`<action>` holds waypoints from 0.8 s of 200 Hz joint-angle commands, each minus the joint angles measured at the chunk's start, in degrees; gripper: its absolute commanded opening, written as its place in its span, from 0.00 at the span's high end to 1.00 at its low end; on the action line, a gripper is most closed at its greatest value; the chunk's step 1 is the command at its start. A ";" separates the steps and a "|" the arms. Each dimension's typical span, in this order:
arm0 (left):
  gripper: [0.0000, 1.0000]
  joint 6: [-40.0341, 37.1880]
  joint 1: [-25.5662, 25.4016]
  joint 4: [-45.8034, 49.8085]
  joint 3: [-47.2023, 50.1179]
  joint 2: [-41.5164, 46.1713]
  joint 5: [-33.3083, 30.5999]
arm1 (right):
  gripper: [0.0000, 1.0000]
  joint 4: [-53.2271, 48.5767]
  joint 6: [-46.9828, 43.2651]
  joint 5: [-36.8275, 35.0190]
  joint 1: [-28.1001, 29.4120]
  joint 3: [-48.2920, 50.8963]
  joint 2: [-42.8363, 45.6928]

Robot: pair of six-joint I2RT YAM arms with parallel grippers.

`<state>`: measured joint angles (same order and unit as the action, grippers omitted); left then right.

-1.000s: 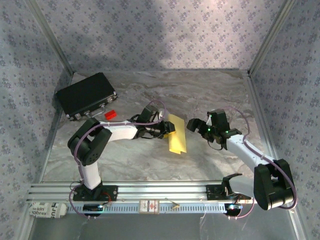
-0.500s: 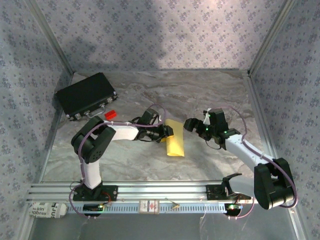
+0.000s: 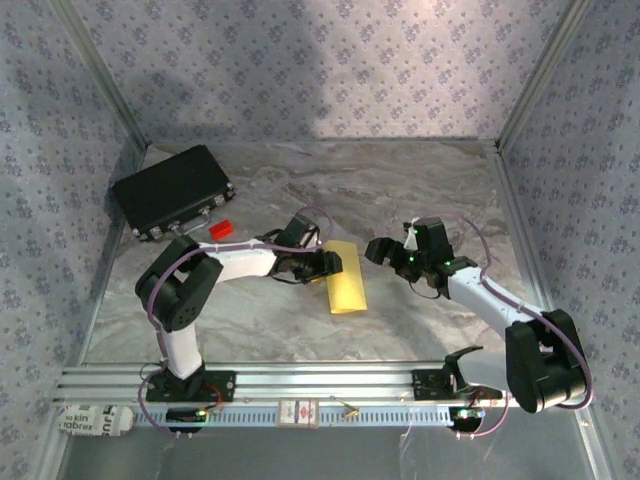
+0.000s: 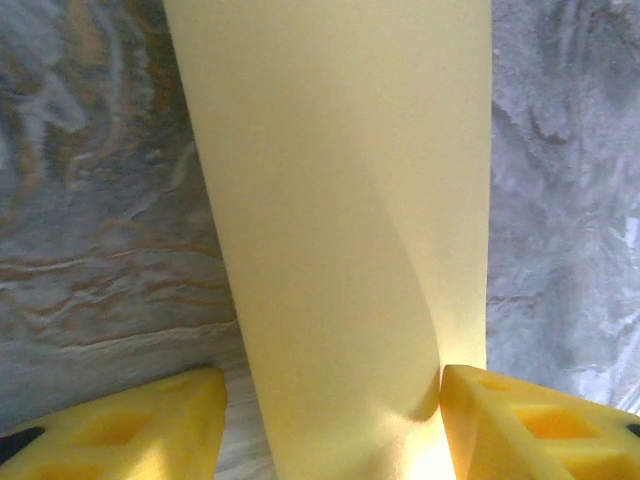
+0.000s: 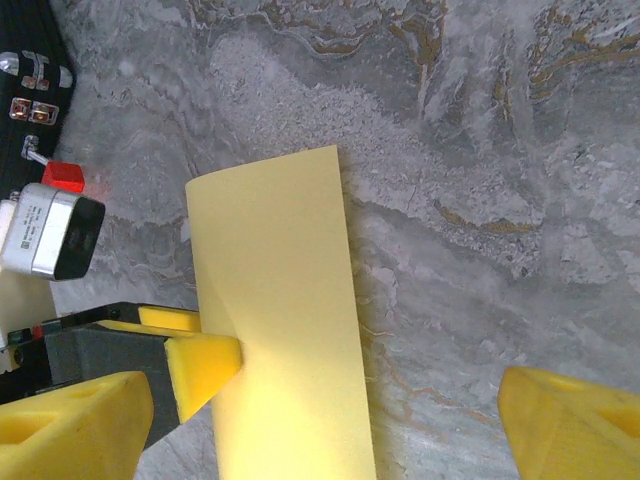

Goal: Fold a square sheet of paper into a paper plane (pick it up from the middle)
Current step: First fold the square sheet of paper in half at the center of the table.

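An aluminium rail [image 3: 300,382] along the bottom of the top view carries the 2 arm bases. A white label [image 3: 95,418] at its lower left is too small to read. The left arm [image 3: 180,290] bends up and right, and the right arm [image 3: 500,305] bends up and left. Both end near the middle of the marble table [image 3: 450,190].

The yellow sheet of paper [image 3: 347,290] lies there, doubled over into a long strip, with the left gripper [image 3: 328,265] at its left edge. In the left wrist view the 2 yellow pads [image 4: 150,430] stand apart in the lower corners with the strip between them. The right-hand pad touches the paper's curled edge and a sliver of table separates the left-hand pad from it, so nothing is pinched. That frame cuts off both ends of the strip, and its number of layers cannot be told.

The right gripper [image 3: 382,248] hangs just right of the strip's upper end. In its own view its fingers [image 5: 570,420] sit wide apart in the 2 lower corners, clear of the paper.

Further up-left are a small red block [image 3: 221,229] and a black case [image 3: 172,190], whose latches are cut off at the upper left of the right wrist view. Patterned walls [image 3: 320,70] close the back.
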<state>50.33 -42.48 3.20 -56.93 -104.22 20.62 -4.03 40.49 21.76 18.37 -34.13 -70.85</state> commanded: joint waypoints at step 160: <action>0.56 -1.63 0.20 8.57 -0.55 0.60 -6.86 | 0.09 -0.23 -0.37 -0.46 2.01 -1.02 -2.28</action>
<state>49.34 -42.52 6.42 -57.23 -103.81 17.06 -4.05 40.49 21.69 19.92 -34.13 -72.55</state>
